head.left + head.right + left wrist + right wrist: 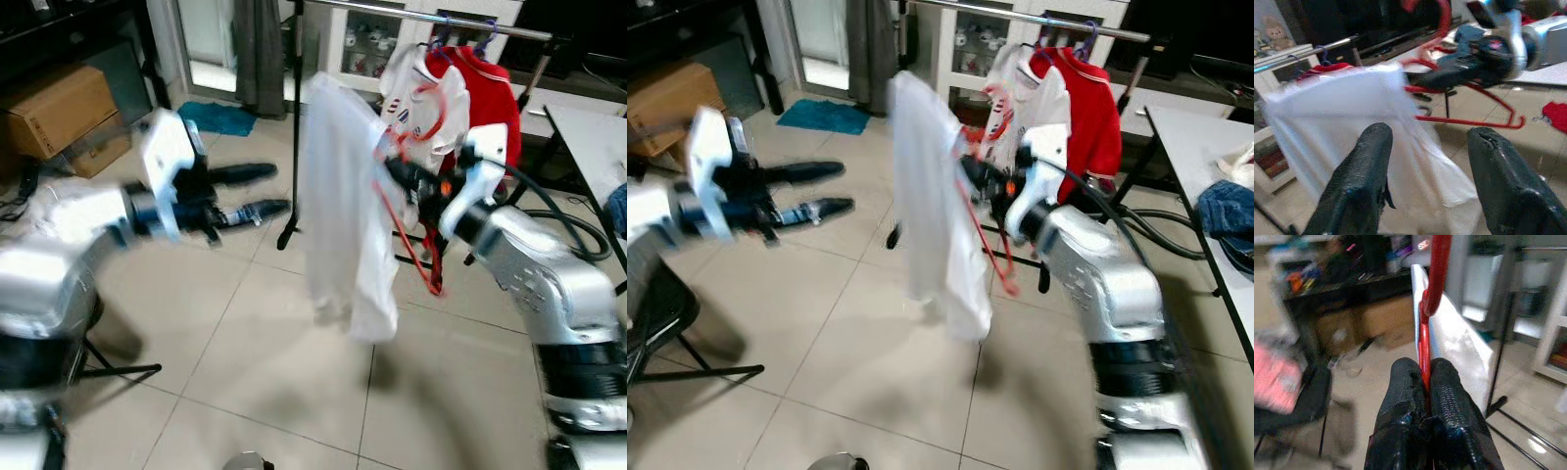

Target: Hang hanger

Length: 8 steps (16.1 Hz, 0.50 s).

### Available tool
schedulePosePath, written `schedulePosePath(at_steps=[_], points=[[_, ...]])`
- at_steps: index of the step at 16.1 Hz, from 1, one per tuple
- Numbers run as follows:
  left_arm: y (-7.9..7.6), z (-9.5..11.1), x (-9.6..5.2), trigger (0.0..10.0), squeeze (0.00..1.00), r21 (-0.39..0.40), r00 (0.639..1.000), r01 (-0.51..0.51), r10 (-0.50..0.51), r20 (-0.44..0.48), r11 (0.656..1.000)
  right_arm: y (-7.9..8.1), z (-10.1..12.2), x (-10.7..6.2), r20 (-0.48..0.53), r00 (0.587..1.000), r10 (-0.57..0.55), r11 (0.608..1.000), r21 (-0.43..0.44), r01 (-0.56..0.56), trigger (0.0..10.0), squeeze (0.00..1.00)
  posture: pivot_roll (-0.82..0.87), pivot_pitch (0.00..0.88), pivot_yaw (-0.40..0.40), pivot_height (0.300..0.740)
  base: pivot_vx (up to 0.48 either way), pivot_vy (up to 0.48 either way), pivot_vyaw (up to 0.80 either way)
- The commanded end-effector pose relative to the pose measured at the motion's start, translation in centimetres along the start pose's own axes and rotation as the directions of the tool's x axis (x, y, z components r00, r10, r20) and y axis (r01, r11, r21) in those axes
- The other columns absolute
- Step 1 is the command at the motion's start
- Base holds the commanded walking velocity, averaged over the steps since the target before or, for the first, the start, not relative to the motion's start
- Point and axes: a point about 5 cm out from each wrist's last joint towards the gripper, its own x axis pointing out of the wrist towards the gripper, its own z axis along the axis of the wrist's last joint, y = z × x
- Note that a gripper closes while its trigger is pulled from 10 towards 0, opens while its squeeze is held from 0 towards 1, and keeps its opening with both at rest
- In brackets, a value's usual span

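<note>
Right gripper [1425,396]: fingers clamped on red hanger [411,240], white shirt [343,215] draped on it, carried below the rail [431,20], presumably for hooking on. Left gripper [257,191]: fingers spread, empty, beside the shirt.

A home room; tiled floor [245,333]; clothes rail [421,17]; cardboard box [54,108].

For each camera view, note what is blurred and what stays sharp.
Left eye view: left gripper and white shirt smeared. Right eye view: similar blur. Left wrist view: black fingers sharp, shirt soft. Right wrist view: right gripper on the red hanger crisp, background blurred.
</note>
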Motion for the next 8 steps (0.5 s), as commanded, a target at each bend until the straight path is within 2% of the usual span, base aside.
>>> schedulePosePath(at_steps=[1,2,4,5,8], points=[[0.8,1.0,-0.6,10.0,0.06,0.034,0.999,0.026,-0.025,-0.021,0.999,0.7,1.1,-0.5,0.021,0.994,0.103,0.991,-0.087,-0.101,10.0,0.0,0.11,0.0,-0.044,0.74,0.0,0.0,0.0],[1.2,1.4,-1.1,10.0,0.0,0.046,0.994,0.087,-0.084,-0.075,0.995,0.8,1.2,-1.0,-0.027,0.984,0.174,0.975,-0.139,-0.176,10.0,0.0,0.11,0.0,-0.04,0.74,0.0,0.0,0.0],[2.0,1.4,-1.5,10.0,0.0,0.059,0.98,0.145,-0.135,-0.15,0.988,1.0,1.5,-1.7,-0.11,0.96,0.259,0.935,-0.222,-0.277,10.0,0.0,0.11,0.0,-0.033,0.74,0.0,0.0,0.0],[2.8,1.4,-1.6,10.0,0.0,0.054,0.97,0.182,-0.17,-0.173,0.982,1.2,1.7,-2.2,-0.171,0.94,0.295,0.901,-0.277,-0.334,10.0,0.0,0.11,0.0,-0.028,0.74,0.0,0.0,0.0],[3.3,1.1,-1.2,10.0,0.0,0.033,0.951,0.248,-0.237,-0.197,0.968,1.9,1.8,-2.6,-0.239,0.907,0.346,0.85,-0.33,-0.411,10.0,0.0,0.1,0.0,-0.021,0.74,0.0,0.0,0.0]])
